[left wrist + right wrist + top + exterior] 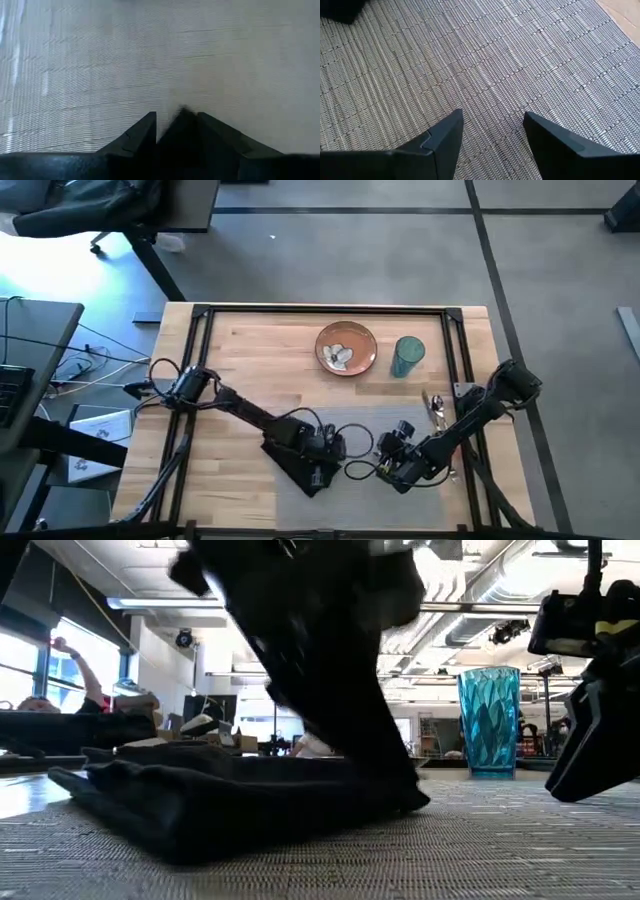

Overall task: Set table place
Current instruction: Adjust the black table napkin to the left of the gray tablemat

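On the grey placemat (370,442), the left gripper (322,463) is partly open at the black napkin (300,460); the right gripper (392,463) hovers spread beside it. Plate (346,348) and cutlery (437,406) remain off the placemat, so most remains.

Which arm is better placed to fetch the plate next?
The right, probably. Its claw is open and empty over the placemat, while the left claw is partly open at the napkin. The plate sits between both arms' reach.
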`<move>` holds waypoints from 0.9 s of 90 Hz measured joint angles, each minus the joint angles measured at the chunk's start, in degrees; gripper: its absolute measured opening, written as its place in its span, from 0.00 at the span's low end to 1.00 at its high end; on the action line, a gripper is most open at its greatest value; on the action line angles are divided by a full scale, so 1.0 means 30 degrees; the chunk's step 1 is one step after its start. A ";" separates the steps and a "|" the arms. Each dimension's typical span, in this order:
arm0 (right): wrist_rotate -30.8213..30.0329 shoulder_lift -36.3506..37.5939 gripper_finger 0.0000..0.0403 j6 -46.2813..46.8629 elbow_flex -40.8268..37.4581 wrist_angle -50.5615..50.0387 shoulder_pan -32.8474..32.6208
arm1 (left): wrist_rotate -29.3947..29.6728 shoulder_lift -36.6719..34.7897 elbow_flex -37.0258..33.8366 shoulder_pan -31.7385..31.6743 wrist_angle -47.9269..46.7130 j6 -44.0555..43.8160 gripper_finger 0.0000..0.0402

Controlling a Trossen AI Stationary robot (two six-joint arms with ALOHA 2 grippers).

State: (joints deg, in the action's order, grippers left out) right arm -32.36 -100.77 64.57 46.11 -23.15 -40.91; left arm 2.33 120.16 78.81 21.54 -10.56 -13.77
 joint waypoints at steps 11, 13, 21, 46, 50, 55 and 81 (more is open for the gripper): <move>0.0096 0.0000 0.49 0.0003 0.0000 -0.0130 0.0063 | -0.0471 -0.0031 0.0001 0.0607 -0.1416 0.0134 0.32; 0.0133 0.0000 0.49 -0.0003 0.0000 -0.0164 0.0091 | -0.0480 -0.0013 -0.0017 0.0736 -0.1723 0.0134 0.32; 0.0274 0.0007 0.49 -0.0096 0.0000 -0.0176 0.0159 | 0.0051 -0.0250 0.0084 0.1226 -0.2572 -0.0289 0.32; 0.0364 0.0007 0.49 -0.0135 -0.0006 -0.0183 0.0240 | 0.4427 -0.3934 0.0507 0.2889 -0.8034 -0.3872 0.32; 0.0357 0.0007 0.49 -0.0136 -0.0007 -0.0178 0.0240 | 0.5119 -0.4396 0.0495 0.3264 -0.9293 -0.4762 0.32; 0.0360 0.0003 0.49 -0.0143 -0.0007 -0.0176 0.0240 | 0.6040 -0.4837 0.0502 0.3826 -1.1226 -0.6115 0.32; 0.0268 -0.0003 0.49 -0.0172 -0.0020 -0.0135 0.0240 | 0.2527 -0.4918 -0.2873 0.5917 -1.5441 -1.2255 0.32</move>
State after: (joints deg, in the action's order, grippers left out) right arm -31.55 -100.78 64.05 46.05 -23.56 -40.18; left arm 9.91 105.41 70.19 39.29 -56.88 -50.53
